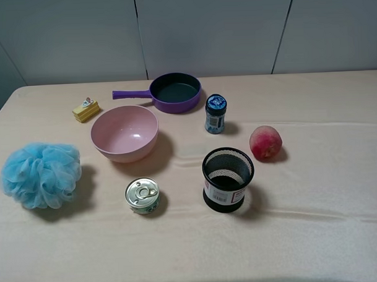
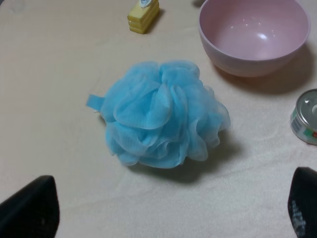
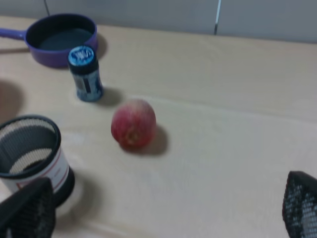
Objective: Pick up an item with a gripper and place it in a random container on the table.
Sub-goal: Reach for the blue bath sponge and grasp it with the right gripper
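From up high, one bath pouf (image 1: 41,175) is seen on the left of the table (image 1: 316,235), roundish with no real long axis, and one purple pan (image 1: 175,92) is spotted far-centre, handle pointed left. In the left wrist view, the left gripper (image 2: 173,198) is spread wide and empty, pouf ahead. In the right wrist view, the right gripper (image 3: 168,198) is spread too, one peach (image 3: 133,123) ahead.
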You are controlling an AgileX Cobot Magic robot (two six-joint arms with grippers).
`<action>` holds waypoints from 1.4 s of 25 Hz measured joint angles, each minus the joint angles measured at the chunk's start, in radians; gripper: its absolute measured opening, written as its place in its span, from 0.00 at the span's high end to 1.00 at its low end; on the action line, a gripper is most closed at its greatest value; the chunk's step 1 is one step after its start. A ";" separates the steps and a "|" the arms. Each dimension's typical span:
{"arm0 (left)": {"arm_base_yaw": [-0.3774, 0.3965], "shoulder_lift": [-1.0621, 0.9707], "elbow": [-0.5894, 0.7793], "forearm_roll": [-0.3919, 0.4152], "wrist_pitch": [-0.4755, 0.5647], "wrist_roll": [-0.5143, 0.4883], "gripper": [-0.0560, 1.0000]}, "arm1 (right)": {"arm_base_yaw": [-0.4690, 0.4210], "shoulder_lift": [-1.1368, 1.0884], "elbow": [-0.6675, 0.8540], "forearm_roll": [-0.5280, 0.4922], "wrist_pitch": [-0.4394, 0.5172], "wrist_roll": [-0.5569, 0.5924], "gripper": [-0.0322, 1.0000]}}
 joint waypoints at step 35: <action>0.000 0.000 0.000 0.000 0.000 0.000 0.07 | 0.287 0.724 -0.402 -0.027 -0.034 -0.095 0.30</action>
